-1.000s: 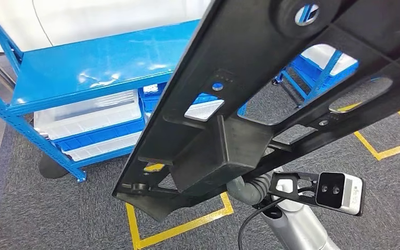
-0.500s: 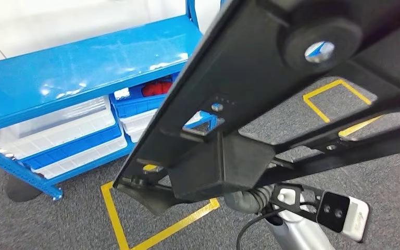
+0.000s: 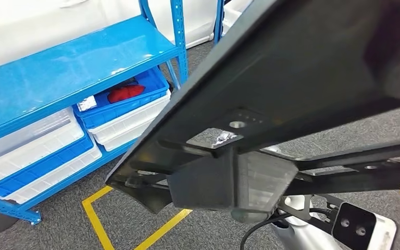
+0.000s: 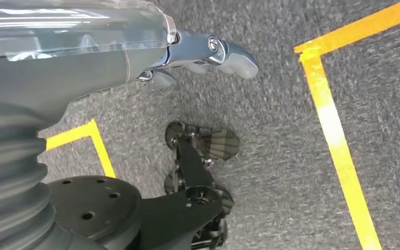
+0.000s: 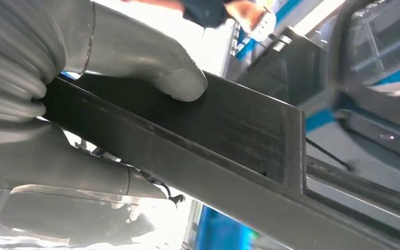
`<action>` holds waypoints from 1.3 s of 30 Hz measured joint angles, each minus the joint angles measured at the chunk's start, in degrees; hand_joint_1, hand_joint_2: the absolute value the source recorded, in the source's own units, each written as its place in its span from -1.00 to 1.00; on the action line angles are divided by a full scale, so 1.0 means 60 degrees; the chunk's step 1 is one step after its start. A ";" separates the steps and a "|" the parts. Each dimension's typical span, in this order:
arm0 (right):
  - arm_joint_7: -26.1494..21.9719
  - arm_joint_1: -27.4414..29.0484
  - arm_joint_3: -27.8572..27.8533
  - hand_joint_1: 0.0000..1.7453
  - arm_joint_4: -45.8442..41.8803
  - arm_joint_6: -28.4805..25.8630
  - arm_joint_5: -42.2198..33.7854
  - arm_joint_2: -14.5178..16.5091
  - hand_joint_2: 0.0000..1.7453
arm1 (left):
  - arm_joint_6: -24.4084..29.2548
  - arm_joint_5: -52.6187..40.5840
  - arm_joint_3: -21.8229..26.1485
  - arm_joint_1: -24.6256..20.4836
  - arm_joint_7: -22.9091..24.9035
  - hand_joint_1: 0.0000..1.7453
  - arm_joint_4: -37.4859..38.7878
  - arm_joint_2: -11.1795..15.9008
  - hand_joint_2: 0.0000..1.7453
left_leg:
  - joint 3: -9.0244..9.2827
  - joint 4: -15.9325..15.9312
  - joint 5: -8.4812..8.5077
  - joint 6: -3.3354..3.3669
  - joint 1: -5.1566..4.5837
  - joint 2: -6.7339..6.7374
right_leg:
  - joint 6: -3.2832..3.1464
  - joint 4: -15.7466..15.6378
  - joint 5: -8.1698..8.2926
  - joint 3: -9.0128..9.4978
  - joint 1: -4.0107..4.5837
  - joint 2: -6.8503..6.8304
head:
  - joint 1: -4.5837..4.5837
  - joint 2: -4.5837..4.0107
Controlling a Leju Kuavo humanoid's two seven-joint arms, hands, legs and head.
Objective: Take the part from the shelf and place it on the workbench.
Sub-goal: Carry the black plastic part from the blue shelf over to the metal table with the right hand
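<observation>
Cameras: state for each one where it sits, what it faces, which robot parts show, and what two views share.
Head view: high on the body, looking down at the black part, blue shelf and floor; right wrist camera visible.
Left wrist view: behind the left hand, facing the carpet and yellow tape.
Right wrist view: behind the right hand, whose fingers grip the part.
Shared: head and right wrist views both show the part.
</observation>
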 joint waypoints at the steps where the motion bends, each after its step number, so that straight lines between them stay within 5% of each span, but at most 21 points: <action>1: -0.0044 -0.0048 0.0015 1.00 -0.0059 -0.0032 -0.0096 -0.0024 1.00 | 0.0045 -0.0002 0.0000 0.0013 -0.0003 -1.00 0.0000 0.0010 1.00 | -0.0209 0.0492 -0.0301 -0.0017 0.0019 -0.0255 | -0.0051 -0.0018 0.0021 0.0006 -0.0011 0.0099 | -0.0001 0.0000; 3: -0.0244 -0.0052 0.0015 1.00 -0.0125 0.0009 -0.0293 -0.0125 1.00 | 0.0088 -0.0027 0.0000 0.0069 -0.0052 -1.00 0.0000 0.0032 1.00 | -0.0815 0.1844 -0.0924 -0.0023 0.0022 -0.0583 | -0.0104 -0.0016 0.0034 0.0001 0.0022 0.0326 | 0.0000 0.0000; 5: -0.0479 0.0164 -0.0107 1.00 -0.0191 0.0336 -0.0430 -0.0287 1.00 | 0.0090 -0.0063 0.0000 0.0128 -0.0165 -1.00 0.0000 0.0083 1.00 | -0.1137 0.2459 -0.0971 -0.0006 0.0020 -0.0645 | -0.0112 0.0006 0.0032 0.0008 0.0057 0.0586 | 0.0001 0.0000; 7: -0.0604 0.0489 -0.0430 1.00 -0.0274 0.1018 -0.0479 -0.0387 1.00 | 0.0085 -0.0049 0.0000 0.0157 -0.0289 -1.00 0.0000 0.0167 1.00 | -0.0801 0.1595 -0.0321 0.0051 0.0021 -0.0739 | -0.0094 0.0048 0.0018 0.0015 0.0064 0.0846 | 0.0001 0.0000; 9: -0.0639 0.0769 -0.0865 1.00 -0.0335 0.1672 -0.0474 -0.0386 1.00 | 0.0045 0.0019 0.0006 0.0170 -0.0381 -1.00 0.0000 0.0269 1.00 | -0.0283 0.0330 0.0224 0.0121 0.0033 -0.1131 | -0.0030 0.0118 0.0000 -0.0017 0.0069 0.1083 | 0.0001 0.0000; 11: -0.0646 0.0974 -0.1173 1.00 -0.0369 0.1952 -0.0430 -0.0327 1.00 | -0.0024 0.0082 0.0019 0.0173 -0.0432 -1.00 0.0000 0.0338 1.00 | -0.0075 -0.0184 0.0318 0.0173 0.0016 -0.1363 | 0.0089 0.0148 0.0026 -0.0093 0.0041 0.1290 | 0.0000 0.0000; 13: -0.0646 0.1145 -0.1317 1.00 -0.0425 0.1984 -0.0374 -0.0268 1.00 | -0.0087 0.0096 0.0025 0.0151 -0.0473 -1.00 0.0000 0.0369 1.00 | -0.0037 -0.0254 0.0362 0.0259 0.0008 -0.1198 | 0.0219 0.0132 0.0067 -0.0142 0.0006 0.1414 | 0.0000 0.0000; 15: -0.0647 0.1243 -0.1434 1.00 -0.0514 0.1929 -0.0323 -0.0250 1.00 | -0.0156 0.0058 0.0025 0.0131 -0.0523 -1.00 0.0000 0.0397 1.00 | 0.0000 -0.0344 0.0435 0.0389 0.0037 -0.0992 | 0.0310 0.0430 -0.0140 -0.0286 0.0027 0.1070 | 0.0001 0.0000; 17: -0.0648 0.1279 -0.1536 1.00 -0.0575 0.1813 -0.0255 -0.0241 1.00 | -0.0242 -0.0010 0.0021 0.0141 -0.0548 -1.00 0.0000 0.0442 1.00 | 0.0010 -0.0387 0.0460 0.0465 0.0027 -0.0763 | 0.0376 0.1441 -0.0715 -0.0760 0.0029 0.0542 | 0.0001 0.0000; 19: -0.0648 0.1336 -0.1617 1.00 -0.0606 0.1594 -0.0207 -0.0240 1.00 | -0.0358 -0.0078 0.0015 0.0148 -0.0523 -1.00 0.0000 0.0520 1.00 | -0.0002 -0.0382 0.0453 0.0483 -0.0001 -0.0512 | 0.0436 0.2586 -0.1177 -0.1301 -0.0013 0.0354 | 0.0001 0.0000; 21: -0.0647 0.1398 -0.1685 1.00 -0.0649 0.1359 -0.0198 -0.0250 1.00 | -0.0481 -0.0115 0.0007 0.0114 -0.0441 -1.00 0.0000 0.0605 1.00 | -0.0002 -0.0375 0.0440 0.0471 -0.0010 -0.0275 | 0.0460 0.2596 -0.1005 -0.1265 -0.0043 0.0287 | 0.0001 0.0000; 24: -0.0647 0.1438 -0.1733 1.00 -0.0766 0.1241 -0.0186 -0.0260 1.00 | -0.0597 -0.0114 0.0000 0.0040 -0.0293 -1.00 0.0000 0.0696 1.00 | 0.0043 -0.0360 0.0393 0.0398 -0.0032 -0.0010 | 0.0416 0.0833 -0.0234 -0.0270 -0.0026 -0.0132 | 0.0001 0.0000; 27: -0.0648 0.1584 -0.1780 1.00 -0.0899 0.1407 0.0017 -0.0233 1.00 | -0.0636 -0.0091 0.0001 0.0016 -0.0008 -1.00 0.0000 0.0767 1.00 | 0.0070 -0.0333 0.0338 0.0267 -0.0107 0.0165 | 0.0243 0.0133 -0.0160 0.0056 0.0092 -0.0388 | 0.0000 0.0000; 29: -0.0648 0.1809 -0.1888 1.00 -0.1017 0.1604 0.0219 -0.0153 1.00 | -0.0638 -0.0087 0.0003 0.0006 0.0302 -1.00 0.0000 0.0794 1.00 | 0.0102 -0.0356 0.0316 0.0164 -0.0118 0.0328 | 0.0106 0.0099 -0.0132 0.0034 0.0110 -0.0197 | -0.0002 0.0000; 31: -0.0647 0.1966 -0.2057 1.00 -0.1148 0.1747 0.0310 -0.0052 1.00 | -0.0618 -0.0078 0.0005 -0.0002 0.0587 -1.00 0.0000 0.0825 1.00 | 0.0032 -0.0113 0.0092 0.0072 -0.0082 0.0118 | -0.0026 0.0024 -0.0077 0.0049 0.0085 -0.0004 | -0.0003 0.0000; 33: -0.0648 0.2057 -0.2221 1.00 -0.1241 0.1895 0.0307 0.0047 1.00 | -0.0556 -0.0036 0.0021 0.0018 0.0815 -1.00 0.0000 0.0863 1.00 | -0.0377 0.0853 -0.0479 0.0027 -0.0048 -0.0368 | -0.0132 -0.0022 -0.0038 0.0056 0.0070 0.0183 | -0.0003 0.0000; 35: -0.0648 0.2148 -0.2354 1.00 -0.1263 0.2046 0.0302 0.0142 1.00 | -0.0483 0.0030 0.0048 0.0061 0.0993 -1.00 0.0000 0.0903 1.00 | -0.0957 0.2097 -0.0983 0.0017 -0.0051 -0.0597 | -0.0176 -0.0008 -0.0029 0.0041 0.0093 0.0412 | -0.0003 0.0000; 37: -0.0644 0.2197 -0.2476 1.00 -0.1261 0.2138 0.0286 0.0194 1.00 | -0.0458 0.0082 0.0072 0.0075 0.1111 -1.00 0.0000 0.0930 1.00 | -0.1080 0.2294 -0.0823 0.0030 -0.0050 -0.0652 | -0.0179 0.0030 -0.0030 0.0034 0.0108 0.0671 | -0.0003 0.0000; 39: -0.0641 0.2182 -0.2583 1.00 -0.1245 0.2176 0.0247 0.0203 1.00 | -0.0495 0.0105 0.0092 0.0061 0.1169 -1.00 0.0000 0.0944 1.00 | -0.0584 0.1164 -0.0140 0.0077 -0.0034 -0.0840 | -0.0157 0.0085 -0.0039 0.0032 0.0101 0.0915 | -0.0003 0.0000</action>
